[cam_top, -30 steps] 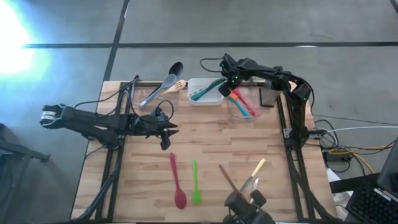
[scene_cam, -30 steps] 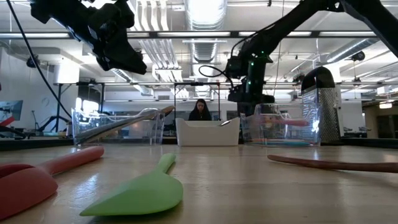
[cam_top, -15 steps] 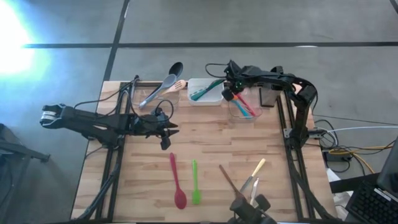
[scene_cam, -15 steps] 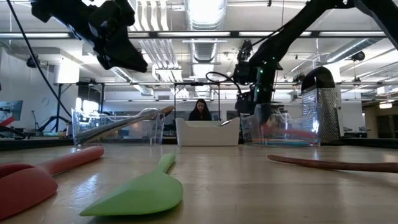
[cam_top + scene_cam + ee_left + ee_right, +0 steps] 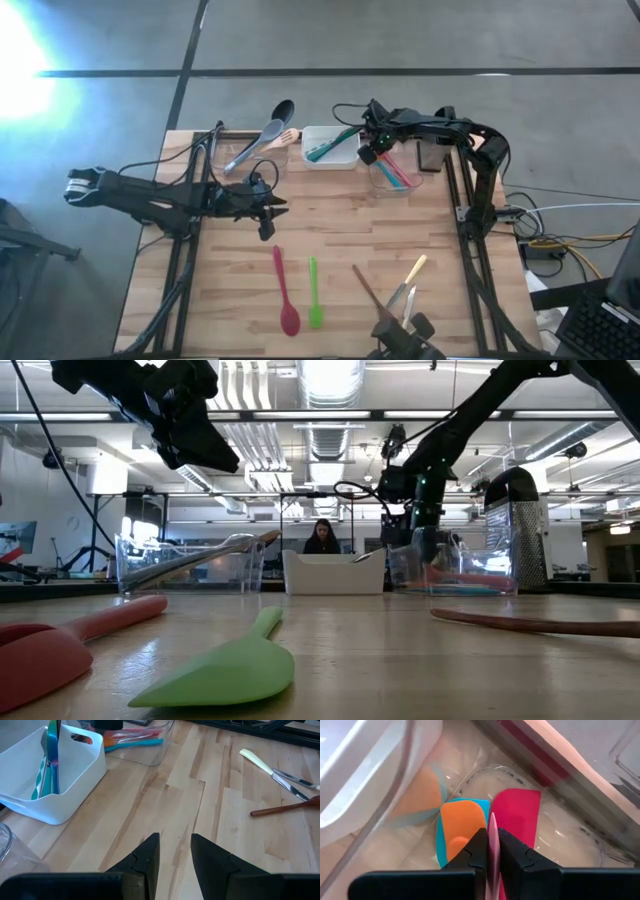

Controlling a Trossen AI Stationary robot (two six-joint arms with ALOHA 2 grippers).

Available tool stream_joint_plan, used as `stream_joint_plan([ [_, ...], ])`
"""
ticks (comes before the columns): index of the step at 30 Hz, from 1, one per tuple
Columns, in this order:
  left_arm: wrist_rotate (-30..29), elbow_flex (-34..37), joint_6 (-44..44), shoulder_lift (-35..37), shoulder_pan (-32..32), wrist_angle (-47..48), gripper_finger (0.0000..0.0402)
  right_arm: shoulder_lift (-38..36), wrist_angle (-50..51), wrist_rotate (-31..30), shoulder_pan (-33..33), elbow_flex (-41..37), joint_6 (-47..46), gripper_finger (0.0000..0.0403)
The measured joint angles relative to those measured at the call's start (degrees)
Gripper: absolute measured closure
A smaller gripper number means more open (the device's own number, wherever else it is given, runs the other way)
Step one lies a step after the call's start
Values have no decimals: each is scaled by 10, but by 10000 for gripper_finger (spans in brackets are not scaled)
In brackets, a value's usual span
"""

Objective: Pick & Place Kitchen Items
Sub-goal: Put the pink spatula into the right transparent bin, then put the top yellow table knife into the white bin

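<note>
My right gripper is shut on a pink spatula over the clear tub at the table's far right. An orange spatula and a blue one lie in that tub. My left gripper hangs above the table's middle left, slightly open and empty. A red spoon, a green spatula, a wooden spoon and cream-handled cutlery lie flat on the near half of the table. My right gripper pinches the pink spatula's handle between its two fingers. The fingers slant down from above into the clear tub. The spatula's blade points away from the fingers and sits low in the tub beside the orange blade.
A white tub with teal utensils stands at the far middle. A clear tub at the far left holds a grey and a black spoon that stick out over its rim. A metal grater stands right of the tubs. A person sits beyond the table.
My right gripper has gone down and a little toward the near edge, carrying the pink spatula into the clear tub. It has stayed shut on it.
</note>
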State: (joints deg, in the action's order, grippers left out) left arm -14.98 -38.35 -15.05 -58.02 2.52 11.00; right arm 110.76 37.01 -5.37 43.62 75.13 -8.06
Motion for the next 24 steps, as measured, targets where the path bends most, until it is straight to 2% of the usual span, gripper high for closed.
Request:
stream_joint_plan([
  [9,1,0,0,0,0,0,289,0,1,1,-1,4,7,329],
  [14,1,0,-1,0,0,0,289,-9,9,28,-1,24,11,301],
  [24,1,0,0,0,0,-5,289,-104,137,54,-9,57,51,267],
])
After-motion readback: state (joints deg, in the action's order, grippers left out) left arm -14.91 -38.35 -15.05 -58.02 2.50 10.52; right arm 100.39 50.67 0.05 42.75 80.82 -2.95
